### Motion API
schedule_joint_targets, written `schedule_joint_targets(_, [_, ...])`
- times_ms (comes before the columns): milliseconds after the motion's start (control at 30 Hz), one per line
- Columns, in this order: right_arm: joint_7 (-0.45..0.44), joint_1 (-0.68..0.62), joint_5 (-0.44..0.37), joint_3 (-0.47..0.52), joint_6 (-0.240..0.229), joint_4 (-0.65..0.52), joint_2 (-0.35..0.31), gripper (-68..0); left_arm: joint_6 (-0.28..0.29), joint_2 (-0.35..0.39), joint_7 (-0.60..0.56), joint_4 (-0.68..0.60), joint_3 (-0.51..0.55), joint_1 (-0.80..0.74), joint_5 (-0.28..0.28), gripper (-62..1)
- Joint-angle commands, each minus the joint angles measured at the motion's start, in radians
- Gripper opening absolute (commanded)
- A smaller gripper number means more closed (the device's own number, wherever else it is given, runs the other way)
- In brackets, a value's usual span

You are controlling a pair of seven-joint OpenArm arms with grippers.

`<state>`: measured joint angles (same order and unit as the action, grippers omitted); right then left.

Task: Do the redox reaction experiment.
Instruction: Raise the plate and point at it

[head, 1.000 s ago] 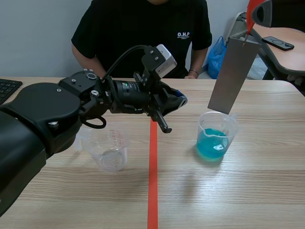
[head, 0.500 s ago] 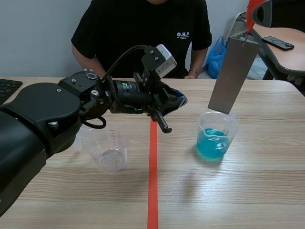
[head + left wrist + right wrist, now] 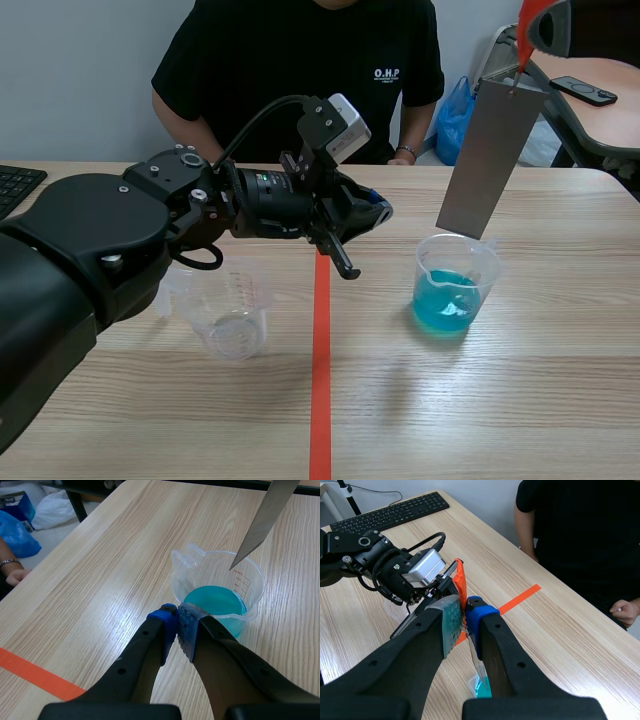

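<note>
A pale wooden table (image 3: 520, 400) fills the room in front of a grey wall, with a strip of orange-red tape (image 3: 320, 380) running down its middle from the near edge to the far one. Left of that line, about halfway across the table, stands an empty clear cup (image 3: 235, 315). Above it and reaching over the line hangs the left gripper (image 3: 178, 630), its two fingers pressed together on nothing, the blue pad (image 3: 164, 622) flat against the other one. Right of the line, level with the empty cup, sits a second clear cup (image 3: 455, 285) holding blue liquid (image 3: 215, 602) in its lower part. A long grey metal strip (image 3: 490, 160) hangs tilted over it, its lower corner over the cup's mouth and clear of the liquid. The right gripper (image 3: 465, 615) is clamped on an orange-red clip, from which the strip hangs by its top end. A black keyboard (image 3: 15, 185) lies at the table's left edge near the far corner. Behind the far edge sits a person (image 3: 300, 60) in a black T-shirt, and past them a blue bag (image 3: 455, 115).
</note>
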<state>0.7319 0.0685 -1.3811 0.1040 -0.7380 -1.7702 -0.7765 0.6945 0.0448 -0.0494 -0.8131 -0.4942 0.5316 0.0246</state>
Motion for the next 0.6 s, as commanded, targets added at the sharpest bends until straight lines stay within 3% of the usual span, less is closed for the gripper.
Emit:
schedule_joint_targets(0, [-0.016,0.014,-0.023,0.019,-0.008,-0.008,-0.018,-66.0,0.002,0.002,-0.026,-0.018,0.011,0.014,-0.014,-56.9])
schedule_joint_targets(367, [-0.015,0.014,-0.023,0.019,-0.008,-0.008,-0.018,-66.0,0.002,0.012,-0.059,-0.018,0.014,0.015,-0.014,-56.9])
schedule_joint_targets(567, [-0.015,0.014,-0.023,0.019,-0.008,-0.007,-0.018,-66.0,0.002,0.099,-0.12,-0.018,0.019,0.026,-0.043,-56.9])
